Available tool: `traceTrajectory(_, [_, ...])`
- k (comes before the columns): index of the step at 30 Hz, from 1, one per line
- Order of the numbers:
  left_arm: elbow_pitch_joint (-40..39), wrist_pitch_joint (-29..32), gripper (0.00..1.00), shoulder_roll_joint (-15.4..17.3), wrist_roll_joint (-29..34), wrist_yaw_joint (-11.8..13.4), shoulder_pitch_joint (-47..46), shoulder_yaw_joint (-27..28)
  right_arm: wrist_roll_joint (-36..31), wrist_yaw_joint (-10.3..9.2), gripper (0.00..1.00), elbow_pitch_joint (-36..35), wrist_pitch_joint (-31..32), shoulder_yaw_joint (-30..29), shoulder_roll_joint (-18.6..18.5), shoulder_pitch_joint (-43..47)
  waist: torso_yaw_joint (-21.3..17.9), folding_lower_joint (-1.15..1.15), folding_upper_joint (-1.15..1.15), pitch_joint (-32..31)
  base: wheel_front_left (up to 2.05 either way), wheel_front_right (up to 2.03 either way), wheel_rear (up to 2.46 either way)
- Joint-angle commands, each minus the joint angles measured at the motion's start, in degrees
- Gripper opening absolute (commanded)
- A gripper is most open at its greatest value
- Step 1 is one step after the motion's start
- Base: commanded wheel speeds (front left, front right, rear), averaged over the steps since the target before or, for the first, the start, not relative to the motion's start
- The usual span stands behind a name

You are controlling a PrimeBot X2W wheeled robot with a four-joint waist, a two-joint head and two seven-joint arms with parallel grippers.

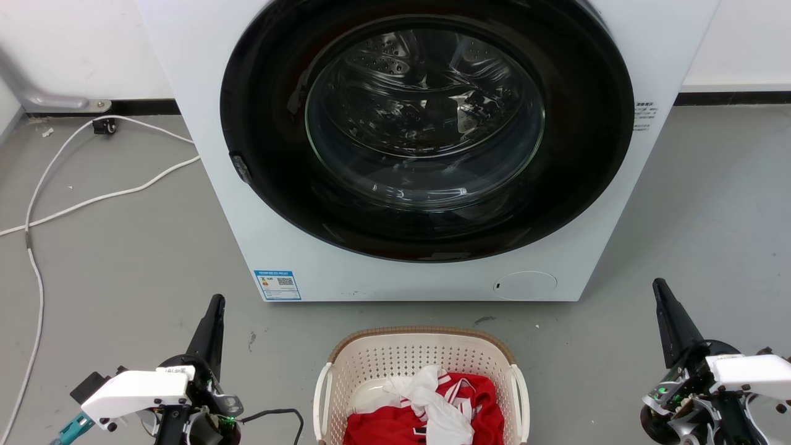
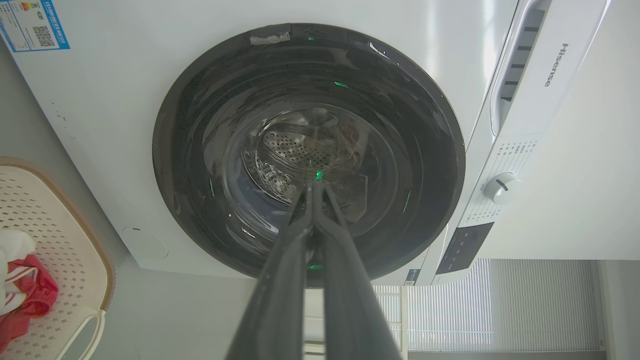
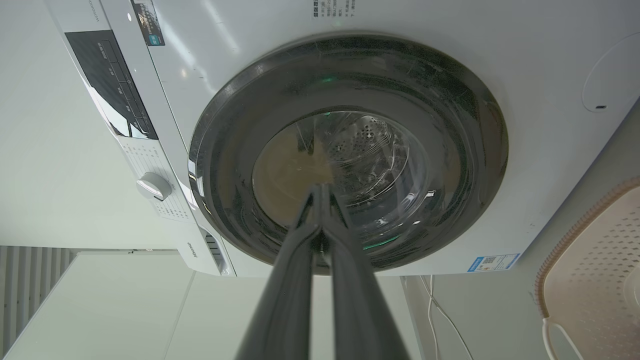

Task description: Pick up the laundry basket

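- The task is not yet begun, as I judge it: the laundry basket (image 1: 408,361) stands on the grey floor, and no gripper touches it.
- The basket is at the bottom middle of the head view, just in front of the white washing machine (image 1: 247,241) and between the two arms. Its near part is cut off by the picture's edge.
- The left gripper (image 1: 216,306) hangs to the left of the basket, well apart from it. Its two dark fingers are pressed together along their length and hold nothing.
- The right gripper (image 1: 662,293) hangs to the right, also well apart. Its fingers too are pressed together and empty.
- What is left, I think, is everything: to open the fingers, to bring each gripper to its side of the basket, to grasp, and to lift.
- Count: one basket, with two white side handles, the left handle (image 1: 320,395) and the right handle (image 1: 522,395).
- Inside lie a red garment (image 1: 395,428) and a white cloth (image 1: 435,402); whether there are more pieces I cannot tell.
- One washing machine, with its round door (image 1: 426,117) closed.
- Two grippers, one on each side.
- A white cable (image 1: 93,199) runs over the floor at the left.
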Motion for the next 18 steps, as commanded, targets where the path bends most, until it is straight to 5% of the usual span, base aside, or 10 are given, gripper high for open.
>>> traceTrajectory(1, [0.08,0.02,0.0,-0.08,0.4,-0.19,-0.56,0.18,-0.16,0.0,0.0,0.08,0.18,-0.1,0.22,-0.58,0.0,0.0,0.0,0.0,0.0,0.0,0.0])
traceTrajectory(18, [0.08,0.1,0.0,-0.15,0.49,-0.19,-0.57,0.28,-0.26,0.0,0.0,0.08,0.29,-0.21,0.3,-0.6,0.0,0.0,0.0,0.0,0.0,0.0,0.0])
